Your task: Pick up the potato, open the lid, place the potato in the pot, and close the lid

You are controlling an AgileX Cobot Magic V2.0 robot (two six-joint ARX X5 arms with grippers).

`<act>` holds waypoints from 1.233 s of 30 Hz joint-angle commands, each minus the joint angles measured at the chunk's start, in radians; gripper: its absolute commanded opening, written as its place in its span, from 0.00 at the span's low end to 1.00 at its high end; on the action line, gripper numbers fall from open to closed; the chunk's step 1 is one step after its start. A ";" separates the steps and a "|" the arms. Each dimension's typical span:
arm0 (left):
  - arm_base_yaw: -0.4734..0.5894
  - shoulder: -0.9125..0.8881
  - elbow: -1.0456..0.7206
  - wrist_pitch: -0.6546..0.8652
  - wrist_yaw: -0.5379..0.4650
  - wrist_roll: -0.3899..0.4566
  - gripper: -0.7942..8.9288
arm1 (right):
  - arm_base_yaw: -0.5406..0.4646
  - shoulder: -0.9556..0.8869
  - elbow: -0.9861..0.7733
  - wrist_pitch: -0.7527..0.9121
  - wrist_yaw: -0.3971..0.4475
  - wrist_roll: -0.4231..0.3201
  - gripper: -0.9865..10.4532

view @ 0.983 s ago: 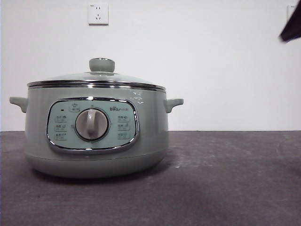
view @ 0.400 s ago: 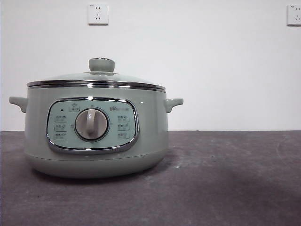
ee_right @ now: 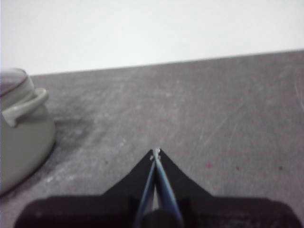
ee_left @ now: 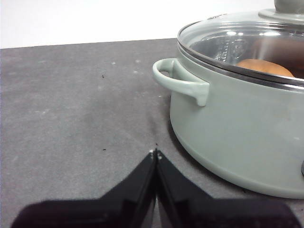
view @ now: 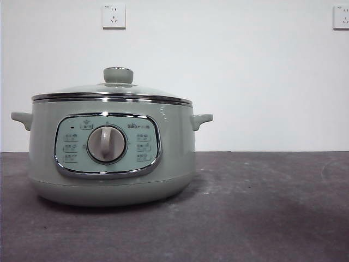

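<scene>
The potato lies in the pot, under the lid.

Arm gone from the front view

A second ago a black arm tip poked in at the top right corner, covering the wall socket there; half a second ago it had already pulled out, and now that socket shows whole against the white wall. That's the only change.

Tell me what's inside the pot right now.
Through the glass lid, the left wrist view shows the orange-brown potato lying inside the pot. The pot's wall hides its underside and the pot's floor.
</scene>
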 commanded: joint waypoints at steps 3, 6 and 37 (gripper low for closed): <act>0.003 -0.003 -0.014 0.002 0.005 -0.005 0.08 | 0.001 -0.003 -0.011 -0.024 0.002 0.006 0.09; 0.003 -0.003 -0.014 0.002 0.005 -0.005 0.08 | 0.001 0.003 -0.009 -0.055 0.003 0.006 0.09; 0.003 -0.003 -0.014 0.002 0.005 -0.005 0.08 | 0.001 0.011 -0.009 -0.056 0.003 0.006 0.09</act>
